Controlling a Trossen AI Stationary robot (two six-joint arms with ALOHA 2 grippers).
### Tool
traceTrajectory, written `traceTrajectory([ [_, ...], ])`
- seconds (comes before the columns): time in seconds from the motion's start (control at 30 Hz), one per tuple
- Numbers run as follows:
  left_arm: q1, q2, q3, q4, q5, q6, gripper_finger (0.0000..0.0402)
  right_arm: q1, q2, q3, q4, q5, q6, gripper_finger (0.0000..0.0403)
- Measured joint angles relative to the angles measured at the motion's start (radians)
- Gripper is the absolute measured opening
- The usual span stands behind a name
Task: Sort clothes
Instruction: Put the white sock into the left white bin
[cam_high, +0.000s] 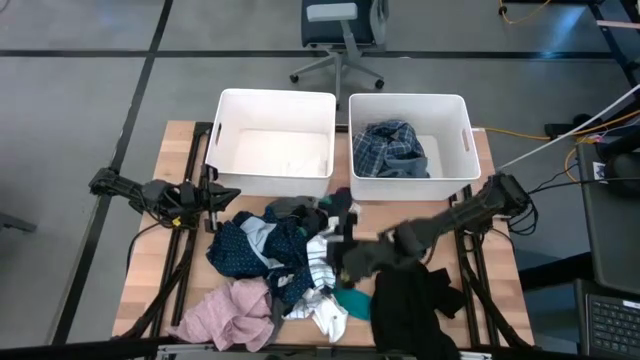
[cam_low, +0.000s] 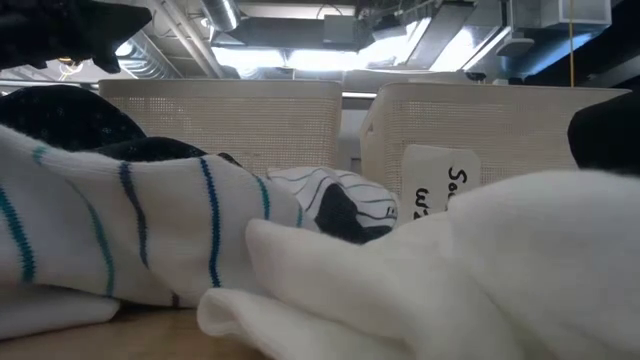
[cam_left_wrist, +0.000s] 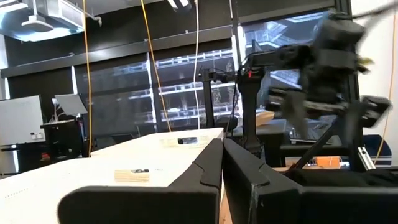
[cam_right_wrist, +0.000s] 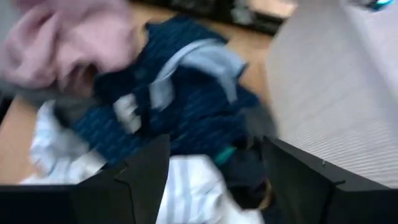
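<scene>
- Two white tubs (cam_high: 275, 140) stand behind the clothes (cam_high: 275, 255); one holds a plaid garment (cam_high: 395, 148).
- Right gripper (cam_high: 345, 258) hovers over the pile's middle, fingers spread wide, gripping nothing.
- Left gripper (cam_high: 228, 194) waits beside the pile's rear edge, fingers pressed together, empty.

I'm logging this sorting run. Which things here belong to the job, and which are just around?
Part of the job:
- clothes pile
- pink garment
- black garment
- plaid garment in the right tub
- left tub
- right gripper, open over the pile

Just around:
- office chair
- left gripper, shut, waiting
</scene>
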Motion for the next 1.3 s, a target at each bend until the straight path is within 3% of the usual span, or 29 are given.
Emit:
traceTrajectory([
  [0.2, 0.0, -0.001, 0.0, -0.062, 0.001, 0.0, 0.0001, 0.042, 0.093, -0.001, -0.123, 0.026, 0.078, 0.0241],
  [0.5, -0.001, 0.0, 0.0, -0.226, 0.001, -0.001, 0.0001, -0.026, 0.168, -0.001, -0.334, 0.06, 0.175, 0.0224],
  [0.67, 0.0, 0.0, 0.0, -0.346, -0.001, 0.0, 0.0001, -0.068, 0.213, 0.0, -0.375, 0.016, 0.175, 0.022],
  [1.13, 0.0, 0.007, 0.001, -0.346, 0.0, -0.001, 0.0001, -0.169, 0.293, 0.0, -0.38, -0.017, 0.18, 0.0218],
  [1.3, 0.0, 0.007, 0.001, -0.347, 0.0, -0.007, 0.0001, -0.205, 0.3, 0.0, -0.364, -0.058, 0.177, 0.0174],
])
